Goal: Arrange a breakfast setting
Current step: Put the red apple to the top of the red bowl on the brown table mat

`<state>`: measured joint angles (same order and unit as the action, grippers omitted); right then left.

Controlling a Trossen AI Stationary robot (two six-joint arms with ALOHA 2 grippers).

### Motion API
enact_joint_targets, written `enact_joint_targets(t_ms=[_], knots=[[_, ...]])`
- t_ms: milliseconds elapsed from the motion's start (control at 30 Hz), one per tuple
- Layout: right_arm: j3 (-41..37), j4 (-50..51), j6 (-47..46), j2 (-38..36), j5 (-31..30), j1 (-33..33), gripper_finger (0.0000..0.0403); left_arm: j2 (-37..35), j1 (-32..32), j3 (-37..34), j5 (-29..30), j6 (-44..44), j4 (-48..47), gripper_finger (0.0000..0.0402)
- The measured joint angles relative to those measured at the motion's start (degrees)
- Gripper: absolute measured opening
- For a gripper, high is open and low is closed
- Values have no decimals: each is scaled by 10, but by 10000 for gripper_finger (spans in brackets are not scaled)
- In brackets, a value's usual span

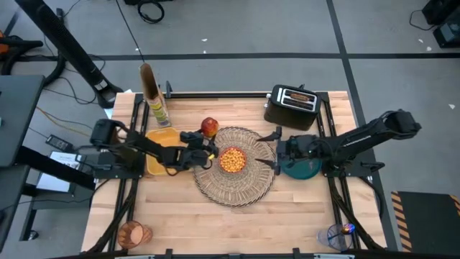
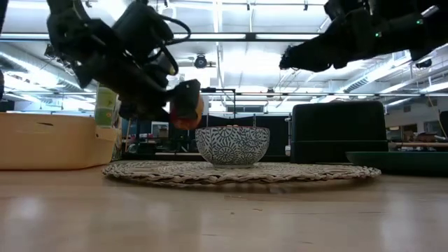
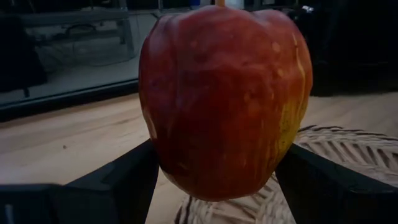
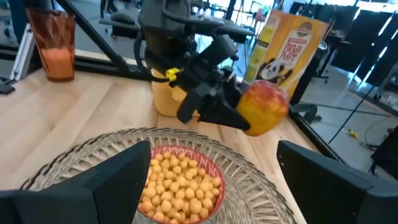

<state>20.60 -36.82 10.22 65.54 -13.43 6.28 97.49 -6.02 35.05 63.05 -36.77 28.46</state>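
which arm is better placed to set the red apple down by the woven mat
Left. The left gripper is shut on the red apple, held above the round woven straw placemat's edge. The right gripper is open and empty across the mat.

Grey floor [image 1: 237, 29], white tape lines; ceiling strip lights [image 2: 231, 36].

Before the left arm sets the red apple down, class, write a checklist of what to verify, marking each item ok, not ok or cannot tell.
1. Left gripper clamped on the red apple: ok.
2. Apple lifted off the table: ok.
3. Round woven straw placemat has bare room: ok.
4. Patterned bowl of yellow cereal balls stands upright on the placemat: ok.
5. Right gripper apart from the apple: ok.
6. Apple over the placemat: cannot tell.
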Motion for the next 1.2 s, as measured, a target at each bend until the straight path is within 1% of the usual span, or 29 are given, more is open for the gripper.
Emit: enact_joint_targets(t_ms=[67, 200, 367, 433, 600, 700, 867, 1200], knots=[[0, -6, -2, 11, 0, 0, 354, 20, 2, 0, 0, 23, 44, 295], [0, -18, -11, 20, 0, -1, 353, 40, 1, 10, 4, 27, 75, 295], [-1, -25, -28, 17, 1, -2, 352, 46, 1, 28, 20, 27, 58, 295], [-1, -22, -31, 18, 4, -2, 352, 58, 5, 34, 26, 11, 54, 295], [-1, -20, -40, 17, 11, -2, 352, 112, 22, 41, 15, -24, 51, 295], [-1, -20, -40, 17, 15, -2, 352, 126, 31, 41, 3, -48, 55, 295], [-1, -21, -27, 18, 16, -4, 352, 129, 31, 41, -24, -34, 42, 295], [-1, -21, -26, 18, 16, -8, 352, 123, 33, 41, -24, -25, 44, 295]])
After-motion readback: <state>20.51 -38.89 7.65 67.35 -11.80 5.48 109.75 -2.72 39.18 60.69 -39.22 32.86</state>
